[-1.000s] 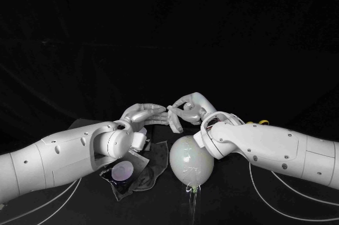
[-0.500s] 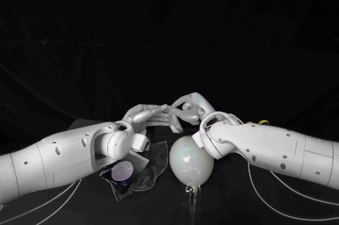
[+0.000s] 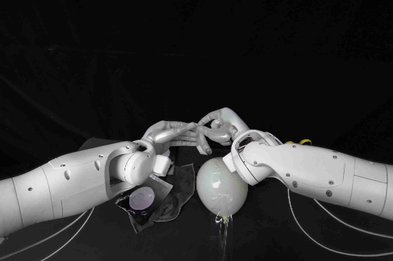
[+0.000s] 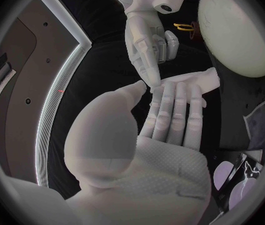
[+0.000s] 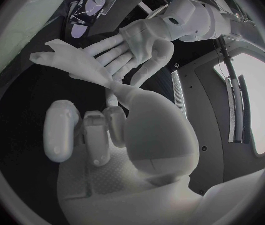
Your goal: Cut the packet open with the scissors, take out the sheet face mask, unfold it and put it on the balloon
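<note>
The folded white sheet face mask [image 5: 67,61] [image 4: 194,80] lies across the straight fingers of my left hand [image 3: 170,135] [image 4: 170,115] [image 5: 123,45], whose thumb is close to its near corner. My right hand [image 3: 217,127] [image 5: 107,120] [image 4: 146,45] meets it above the table and pinches that same corner with its thumb, its other fingers curled. The pale balloon [image 3: 221,187] [image 4: 235,30] lies on the table below both hands. The dark cut packet [image 3: 151,203] [image 4: 242,177] lies under my left forearm. The yellow-handled scissors [image 3: 305,141] [image 4: 182,26] rest behind my right arm.
The black table [image 3: 270,238] carries white cables [image 3: 327,221] running under my right arm and along the front. My two forearms cross over the packet and the balloon, close above them.
My left thumb has stayed close to my right fingertips at the mask's corner. The balloon, packet and scissors have stayed put.
</note>
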